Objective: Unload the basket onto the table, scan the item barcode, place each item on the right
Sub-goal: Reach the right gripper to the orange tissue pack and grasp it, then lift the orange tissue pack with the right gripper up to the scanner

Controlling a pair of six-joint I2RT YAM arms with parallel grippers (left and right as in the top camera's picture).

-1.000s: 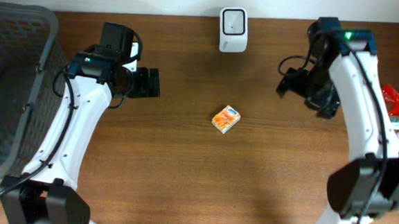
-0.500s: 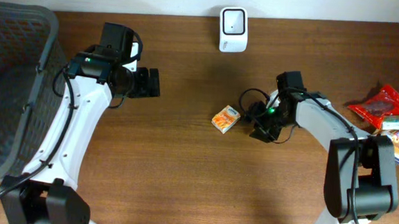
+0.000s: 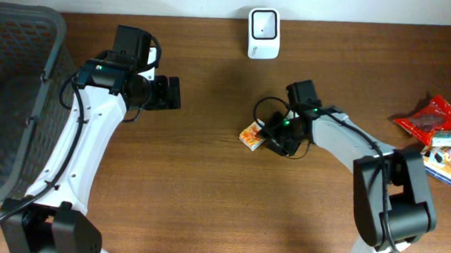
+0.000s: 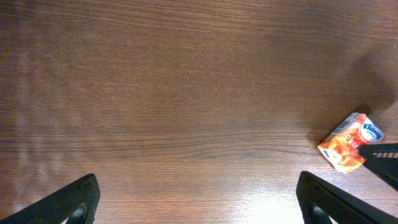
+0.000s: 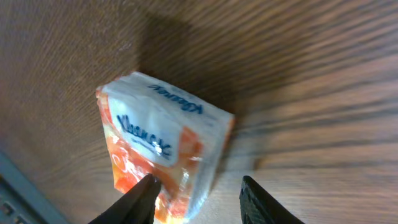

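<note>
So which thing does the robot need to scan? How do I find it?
Find the white scanner at the table's far edge, in the middle. Just below it in the overhead view lies a small tissue pack. It is orange and white with blue lettering, unlike the red packets at the right edge.

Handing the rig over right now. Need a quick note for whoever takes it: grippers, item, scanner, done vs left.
Left gripper: open, empty, over bare table, to the side of the pack.
Right gripper: jaws apart, astride one end of the tissue pack, not clamped on it.
Tissue pack: flat on the table, mid-table.
Scanner: at the far edge, apart from the pack.
Done: right arm is at the pack.
Left: grip, lift, show the barcode to the scanner. No barcode visible in any view.
</note>
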